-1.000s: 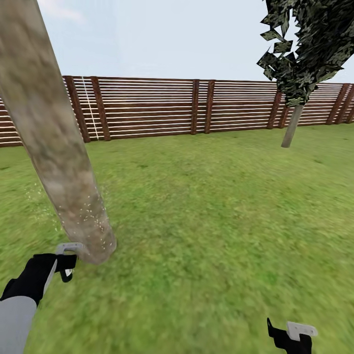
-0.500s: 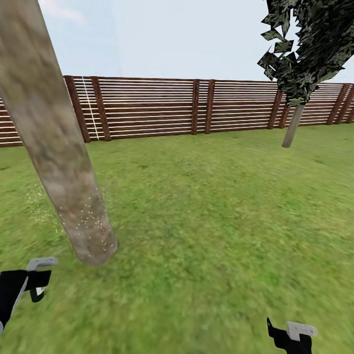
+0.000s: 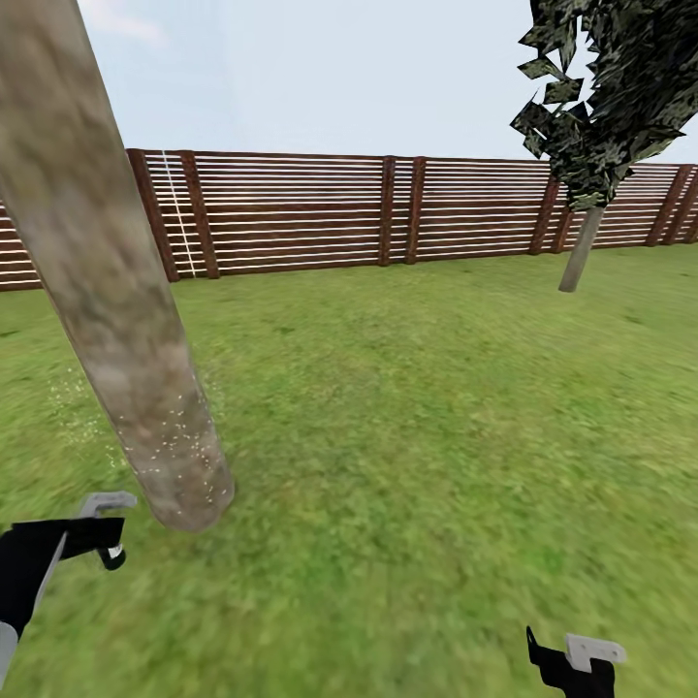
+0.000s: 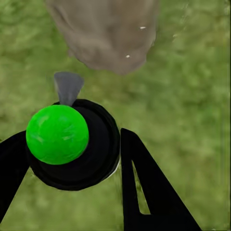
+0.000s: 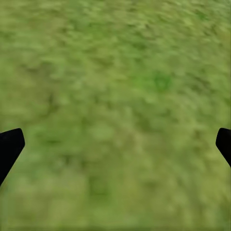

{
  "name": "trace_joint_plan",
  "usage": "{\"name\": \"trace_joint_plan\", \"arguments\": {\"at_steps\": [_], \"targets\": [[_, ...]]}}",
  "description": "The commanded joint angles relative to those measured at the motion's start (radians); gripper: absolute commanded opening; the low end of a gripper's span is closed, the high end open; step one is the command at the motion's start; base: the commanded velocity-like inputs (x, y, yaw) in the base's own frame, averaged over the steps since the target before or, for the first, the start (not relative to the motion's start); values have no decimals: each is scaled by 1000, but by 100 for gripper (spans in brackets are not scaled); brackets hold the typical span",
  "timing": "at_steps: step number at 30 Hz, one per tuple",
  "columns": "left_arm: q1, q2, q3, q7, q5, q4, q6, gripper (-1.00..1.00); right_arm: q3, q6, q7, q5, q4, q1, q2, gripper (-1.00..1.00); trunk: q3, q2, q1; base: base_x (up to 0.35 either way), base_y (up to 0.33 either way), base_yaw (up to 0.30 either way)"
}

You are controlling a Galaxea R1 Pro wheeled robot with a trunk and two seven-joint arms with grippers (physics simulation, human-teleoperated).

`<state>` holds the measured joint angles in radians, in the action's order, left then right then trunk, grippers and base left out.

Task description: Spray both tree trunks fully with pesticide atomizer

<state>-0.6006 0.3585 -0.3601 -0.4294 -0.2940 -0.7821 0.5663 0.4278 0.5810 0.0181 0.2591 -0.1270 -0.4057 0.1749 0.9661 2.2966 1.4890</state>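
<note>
While the head view looks across the lawn (image 3: 407, 417), the near tree trunk (image 3: 116, 291) leans up the left side, thick and mottled, with fine pale specks dotting its lowest stretch just above the grass. Higher up it looks bare of specks, so by my reckoning coverage is far from complete. The left gripper (image 3: 102, 528) sits low, just beside the trunk's base, and the right gripper (image 3: 572, 659) hangs low at the right, well apart from everything. The second tree (image 3: 582, 247) stands far off by the wooden fence (image 3: 291, 213), its trunk showing no specks from here.

Over to the left wrist view: the black fingers (image 4: 144, 192) are clamped on the pesticide atomizer (image 4: 72, 144), a black body with a bright green top and a grey nozzle (image 4: 67, 86) aimed at the trunk's foot (image 4: 106, 33). Risk number one: the nozzle points so low that spray could land on grass instead of bark. Risk number two: the can is round, and a twist in the grip could swing the nozzle off line.

Right wrist view now: two black fingertips (image 5: 9, 147) stand wide apart over bare grass, holding nothing. It is low, so a base move could drag it into the ground.
</note>
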Motion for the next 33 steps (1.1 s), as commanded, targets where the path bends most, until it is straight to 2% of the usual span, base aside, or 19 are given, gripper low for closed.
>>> {"name": "trace_joint_plan", "arguments": {"at_steps": [1,2,4,11,20,25,26,28,29,31,32,33], "targets": [[-1,3,-4,-66,-18,-2,-1,-100,8,3,2,10,1,-1,0,100,1,0,0,0,0,0],[-1,5,-4,-101,-21,-2,-2,-100,7,3,2,10,1,-1,0,100,1,0,0,0,0,0],[-1,9,-4,-119,-25,-3,-3,-100,8,3,2,10,1,-1,0,100,1,0,0,0,108,0],[2,11,-5,-124,-27,-2,-3,-100,7,3,2,10,1,-1,0,100,1,0,0,-72,278,0],[4,9,0,-123,-28,2,-3,-100,8,3,2,9,1,-1,0,100,1,0,0,-254,228,0],[5,2,9,-125,-24,11,-7,-100,7,3,2,10,1,-1,0,100,1,0,0,-330,28,-8],[5,1,28,-126,-24,13,-19,-100,7,3,1,11,1,-1,-1,100,0,0,0,-337,1,-128],[6,0,81,-130,-23,17,-93,-100,6,3,1,10,1,-1,-1,100,-1,0,0,-337,0,-195],[7,-2,93,-133,-22,18,-124,-100,6,3,0,10,0,-1,-2,100,-2,0,0,-339,0,-187],[26,-5,143,-156,-22,16,-154,-100,2,3,-2,11,-4,-1,-3,100,-2,0,0,-340,0,-60],[34,-4,216,-182,-22,16,-195,-100,-21,3,-4,26,-10,-1,-5,100,-2,0,0,-340,0,-13],[36,-5,261,-193,-21,17,-235,-100,-46,2,-6,45,-28,-1,-6,100,-2,0,0,-341,0,-7]]}}
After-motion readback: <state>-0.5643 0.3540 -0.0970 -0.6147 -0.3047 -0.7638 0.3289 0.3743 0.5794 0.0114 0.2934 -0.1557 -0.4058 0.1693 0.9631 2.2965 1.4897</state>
